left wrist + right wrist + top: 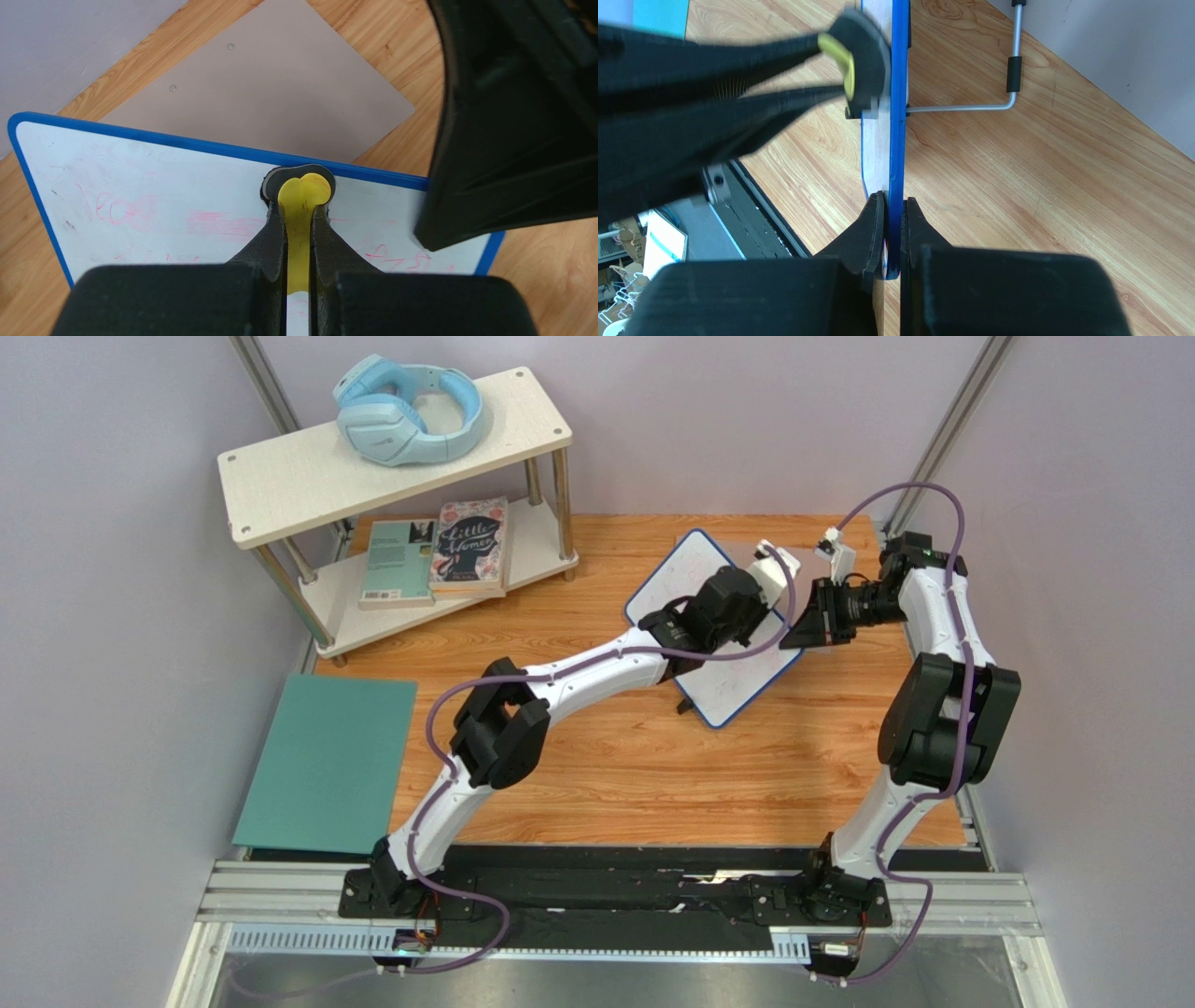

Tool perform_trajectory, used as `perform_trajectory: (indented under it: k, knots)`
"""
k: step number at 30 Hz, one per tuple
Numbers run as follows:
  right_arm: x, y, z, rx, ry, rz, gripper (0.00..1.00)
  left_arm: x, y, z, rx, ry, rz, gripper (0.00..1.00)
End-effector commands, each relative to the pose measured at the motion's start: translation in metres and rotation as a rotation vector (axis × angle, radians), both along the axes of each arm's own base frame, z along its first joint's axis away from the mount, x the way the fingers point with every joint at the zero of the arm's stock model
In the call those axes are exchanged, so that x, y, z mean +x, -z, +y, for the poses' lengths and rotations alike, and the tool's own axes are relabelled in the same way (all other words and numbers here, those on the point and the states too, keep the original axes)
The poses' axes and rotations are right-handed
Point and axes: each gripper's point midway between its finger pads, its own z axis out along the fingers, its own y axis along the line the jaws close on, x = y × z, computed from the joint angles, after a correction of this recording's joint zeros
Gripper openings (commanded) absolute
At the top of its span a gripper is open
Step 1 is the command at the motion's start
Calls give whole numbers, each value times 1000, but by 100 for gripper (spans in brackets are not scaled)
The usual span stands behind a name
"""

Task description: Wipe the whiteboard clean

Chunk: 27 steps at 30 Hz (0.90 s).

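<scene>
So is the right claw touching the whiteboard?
Touching. The right wrist view shows the right claw pinching the whiteboard at its blue edge, one finger on each side, no gap.

bare wood of the table (673,784) lies open near the middle, between the two arms. the left arm (589,672) crosses slantwise to the whiteboard (730,689), where the left gripper (300,199), closed on a yellow eraser (298,245), covers the face. the right gripper (894,204) pinches the board's far right edge. a shelf (281,476) blocks the far left corner.
</scene>
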Motion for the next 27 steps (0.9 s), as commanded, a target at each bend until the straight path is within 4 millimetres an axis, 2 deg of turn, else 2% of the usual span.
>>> perform_trajectory:
  k: [1, 3, 4, 6, 7, 9, 10, 15, 17, 18, 19, 21, 23, 24, 26, 27]
  knots:
    - [13, 5, 7, -90, -92, -89, 0, -26, 16, -9, 47, 58, 29, 0]
    - [14, 5, 7, -93, -92, -88, 0, -13, 24, 5, 61, 11, 35, 0]
    - [14, 5, 6, -97, -93, -90, 0, 0, 32, 17, 47, -29, 72, 0]
    - [13, 5, 6, -103, -96, -90, 0, 15, 34, 33, -5, -86, 130, 0]
    - [13, 5, 6, -104, -97, -89, 0, 31, 42, 51, -18, -126, 162, 0]
    - [12, 5, 5, -105, -104, -90, 0, 46, 40, 67, -69, -176, 193, 0]
    - [12, 5, 5, -107, -105, -89, 0, 61, 43, 84, -97, -220, 226, 0]
    - [11, 5, 5, -111, -122, -89, 0, 91, 53, 117, -135, -325, 277, 0]
    - [9, 6, 4, -114, -127, -83, 0, 98, 50, 115, -138, -318, 278, 0]
    - [9, 7, 4, -116, -133, -82, 0, 93, 54, 108, -126, -273, 299, 0]
    - [9, 7, 3, -119, -136, -81, 0, 93, 49, 97, -138, -236, 299, 0]
    - [7, 8, 3, -119, -140, -75, 0, 75, 44, 73, -119, -152, 285, 0]
    - [6, 7, 4, -117, -142, -75, 0, 58, 32, 56, -101, -87, 225, 0]
    - [7, 6, 4, -117, -142, -77, 0, 36, 27, 37, -93, -31, 211, 0]
    - [8, 6, 4, -114, -141, -77, 0, 12, 18, 22, -73, 33, 181, 0]
    - [7, 6, 4, -113, -141, -74, 0, -9, 17, 8, -50, 97, 160, 0]
